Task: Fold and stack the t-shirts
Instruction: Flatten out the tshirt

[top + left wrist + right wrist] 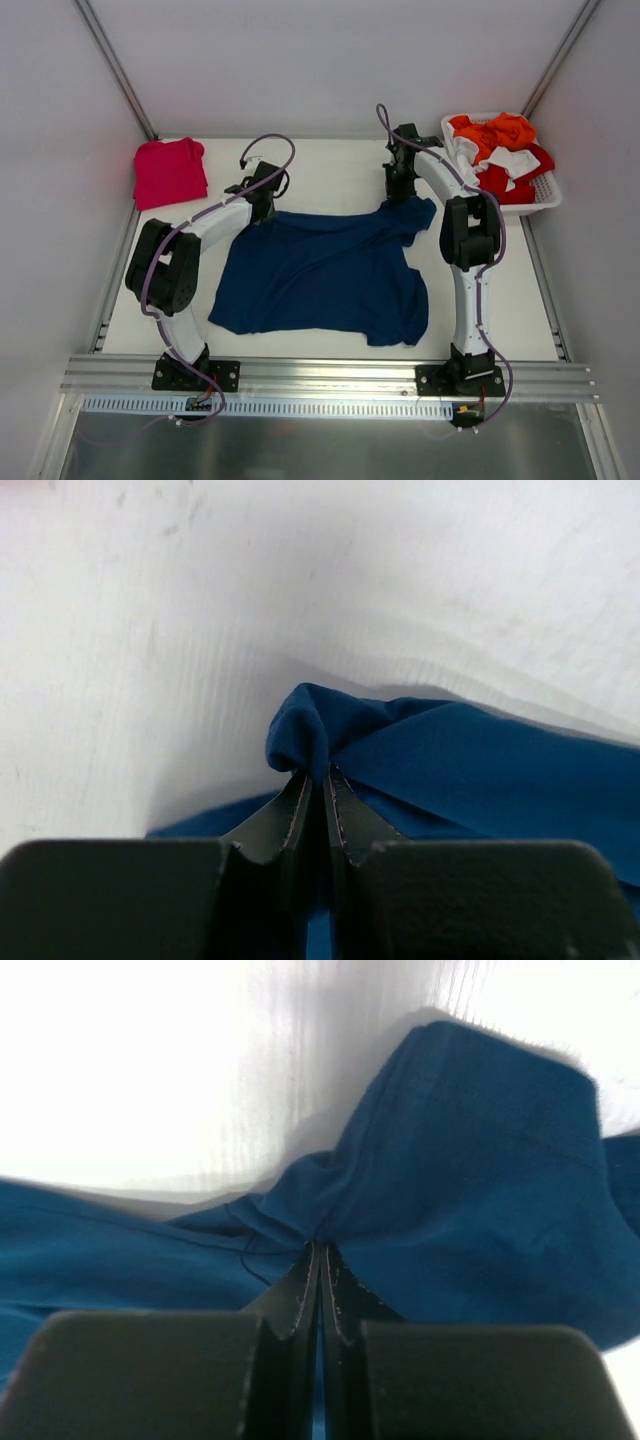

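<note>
Wrist views show the left gripper (318, 780) and right gripper (320, 1252) clamped on bunched far corners of the navy t-shirt (320, 275); overhead, it lies rumpled mid-way across the table (335, 168), the pinkish-red t-shirt (168, 172) at the far-left corner.

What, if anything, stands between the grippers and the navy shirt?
Nothing visible. The left gripper is shut on the navy shirt at its far left corner, and the right gripper is shut on its far right end, each pinching the cloth directly.
</note>
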Controlling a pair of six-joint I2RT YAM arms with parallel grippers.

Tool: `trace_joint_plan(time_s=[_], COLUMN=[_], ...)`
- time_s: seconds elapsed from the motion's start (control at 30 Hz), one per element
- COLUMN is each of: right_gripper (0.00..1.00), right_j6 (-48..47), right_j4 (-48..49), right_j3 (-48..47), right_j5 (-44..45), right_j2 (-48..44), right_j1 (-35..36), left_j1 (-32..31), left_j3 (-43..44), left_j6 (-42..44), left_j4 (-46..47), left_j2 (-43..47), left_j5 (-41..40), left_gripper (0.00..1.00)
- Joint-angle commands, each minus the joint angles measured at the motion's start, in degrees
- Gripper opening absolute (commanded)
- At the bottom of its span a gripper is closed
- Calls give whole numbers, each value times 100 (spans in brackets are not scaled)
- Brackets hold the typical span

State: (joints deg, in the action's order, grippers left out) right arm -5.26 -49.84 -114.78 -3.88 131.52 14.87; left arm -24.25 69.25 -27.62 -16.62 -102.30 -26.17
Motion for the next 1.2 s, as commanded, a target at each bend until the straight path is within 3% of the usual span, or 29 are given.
trace_joint_plan(time_s=[0.0,0.5,0.93,0.97,1.0,1.03,1.07,1.1,1.17], right_gripper=[1,1,6,9,19,68,97,100,97], right_j6=[-37,-2,271,297,315,315,323,306,227], right_j4=[-315,-746,-122,-78,-43,9,19,27,27], right_j3=[-466,-2144,-2874,-2900,-2901,-2901,-2909,-2901,-2840], right_j5=[19,-7,-500,-508,-517,-587,-631,-649,-623], right_j2=[-513,180,1102,1147,1200,1226,1244,1253,1174], right_j1=[16,-20,-134,-134,-151,-151,-151,-160,-152], left_j1=[78,711,1326,1361,1370,1388,1405,1440,1458], left_j3=[465,1600,2320,2356,2399,2504,2566,2610,2672], left_j6=[-7,63,63,107,133,177,265,283,301], left_j4=[-245,-755,-834,-834,-834,-834,-843,-851,-895], left_j2=[44,-861,-1521,-1573,-1608,-1652,-1714,-1740,-1697], left_j5=[-283,-90,156,174,191,183,165,113,-71], left_gripper=[6,10,17,19,25,55,79,95,99])
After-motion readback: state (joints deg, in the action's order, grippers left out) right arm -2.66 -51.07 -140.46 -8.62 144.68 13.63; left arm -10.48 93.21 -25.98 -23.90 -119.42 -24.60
